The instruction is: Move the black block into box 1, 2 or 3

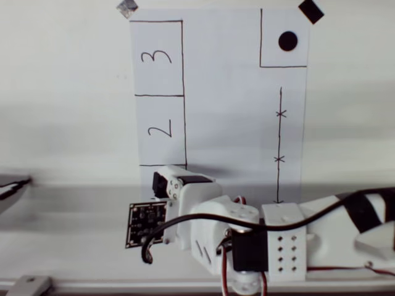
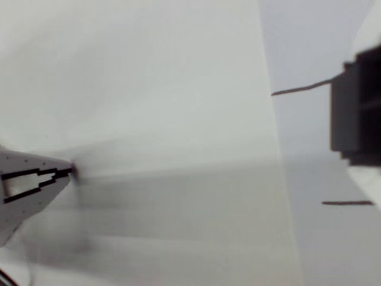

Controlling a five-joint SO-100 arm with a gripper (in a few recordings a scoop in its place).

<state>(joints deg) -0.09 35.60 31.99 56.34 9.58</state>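
- The white robot arm's hand sits low over the near end of the white paper sheet in the overhead view, just below the hand-drawn rectangle marked "2", where box 1 would lie under the arm.
- The small black block cannot be made out in either view; it may be hidden beneath the arm or between the jaws.
- Whether the hand is open or closed, I cannot tell: the wrist view is blurred, with one pale fingertip at left.
- Judged step: either carrying or setting down at box 1; the next move calls for confirming the block lies inside the outline.
- Room: the rectangle marked "3" and the sheet's middle lie open; the drawn square with a round black dot sits far right, and the bench edge runs close behind the arm.
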